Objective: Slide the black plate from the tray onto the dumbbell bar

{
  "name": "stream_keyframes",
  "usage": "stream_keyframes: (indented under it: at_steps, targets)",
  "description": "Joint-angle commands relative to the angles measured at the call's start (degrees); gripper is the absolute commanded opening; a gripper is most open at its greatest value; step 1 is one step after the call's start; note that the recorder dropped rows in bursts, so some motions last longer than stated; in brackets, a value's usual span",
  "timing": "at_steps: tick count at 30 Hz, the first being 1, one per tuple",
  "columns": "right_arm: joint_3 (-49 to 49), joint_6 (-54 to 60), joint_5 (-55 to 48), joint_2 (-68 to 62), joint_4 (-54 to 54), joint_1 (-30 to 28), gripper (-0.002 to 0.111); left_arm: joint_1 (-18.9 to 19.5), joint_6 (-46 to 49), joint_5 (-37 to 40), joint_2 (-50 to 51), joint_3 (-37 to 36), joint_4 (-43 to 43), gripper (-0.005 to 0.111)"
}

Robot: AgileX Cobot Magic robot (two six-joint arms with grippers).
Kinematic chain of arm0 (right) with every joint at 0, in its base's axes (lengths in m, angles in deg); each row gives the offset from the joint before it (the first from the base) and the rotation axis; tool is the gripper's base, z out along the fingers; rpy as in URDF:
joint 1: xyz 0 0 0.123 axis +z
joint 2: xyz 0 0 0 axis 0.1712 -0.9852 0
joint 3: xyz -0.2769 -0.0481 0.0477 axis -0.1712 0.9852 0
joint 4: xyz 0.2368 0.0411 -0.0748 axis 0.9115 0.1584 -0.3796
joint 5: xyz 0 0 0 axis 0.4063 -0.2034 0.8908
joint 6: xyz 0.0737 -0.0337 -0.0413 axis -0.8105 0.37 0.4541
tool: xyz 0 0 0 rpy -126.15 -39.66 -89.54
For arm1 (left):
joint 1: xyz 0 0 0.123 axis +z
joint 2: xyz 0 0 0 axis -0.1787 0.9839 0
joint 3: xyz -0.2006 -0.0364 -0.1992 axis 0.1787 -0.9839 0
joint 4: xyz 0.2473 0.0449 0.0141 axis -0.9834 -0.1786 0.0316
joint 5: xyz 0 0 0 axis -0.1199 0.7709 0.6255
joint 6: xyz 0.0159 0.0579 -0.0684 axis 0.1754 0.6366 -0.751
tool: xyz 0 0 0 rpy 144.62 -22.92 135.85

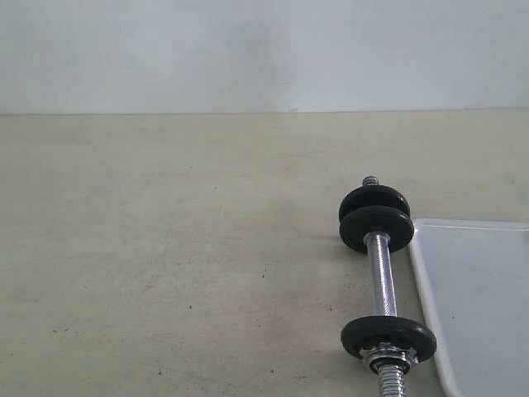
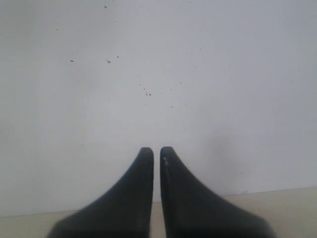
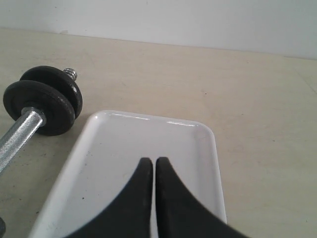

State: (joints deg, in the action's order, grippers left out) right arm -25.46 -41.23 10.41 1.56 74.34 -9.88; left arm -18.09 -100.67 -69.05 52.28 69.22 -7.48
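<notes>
The dumbbell bar [image 1: 383,281] lies on the table beside the tray [image 1: 475,298]. It carries three black plates: two close together at the far end [image 1: 376,229] and one at the near end [image 1: 388,336], behind a silver star nut [image 1: 385,357]. I cannot tell which of them came from the tray. The part of the tray that shows holds nothing. My right gripper [image 3: 150,159] hangs shut and empty over the tray [image 3: 148,134], with the far pair of plates [image 3: 42,106] off to one side. My left gripper [image 2: 153,148] is shut, holds nothing and faces a white wall. Neither gripper shows in the exterior view.
A beige tabletop [image 1: 165,273] stretches left of the bar to a white wall [image 1: 248,50] at the back. The bar's threaded end [image 1: 369,179] sticks out past the far plates. The tray runs out of the exterior view at the right.
</notes>
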Motion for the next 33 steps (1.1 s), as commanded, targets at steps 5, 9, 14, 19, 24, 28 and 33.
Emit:
stream_keyframes:
  at_steps: [5, 9, 14, 19, 24, 28, 33]
  targets:
    - [0.0, 0.3, 0.1, 0.3, -0.4, -0.4, 0.000, 0.2, -0.3, 0.2, -0.2, -0.2, 0.1, 0.004]
    - [0.0, 0.3, 0.1, 0.3, -0.4, -0.4, 0.000, 0.2, -0.3, 0.2, -0.2, -0.2, 0.1, 0.004]
    - [0.0, 0.3, 0.1, 0.3, -0.4, -0.4, 0.000, 0.2, -0.3, 0.2, -0.2, -0.2, 0.1, 0.004]
    - [0.0, 0.3, 0.1, 0.3, -0.4, -0.4, 0.000, 0.2, -0.3, 0.2, -0.2, -0.2, 0.1, 0.004]
    - [0.0, 0.3, 0.1, 0.3, -0.4, -0.4, 0.000, 0.2, -0.3, 0.4, -0.2, -0.3, 0.1, 0.004]
    - [0.0, 0.3, 0.1, 0.3, -0.4, -0.4, 0.000, 0.2, -0.3, 2.3, -0.2, -0.7, 0.1, 0.004]
    - [0.0, 0.3, 0.1, 0.3, -0.4, -0.4, 0.000, 0.2, -0.3, 5.7, -0.2, -2.3, 0.4, 0.004]
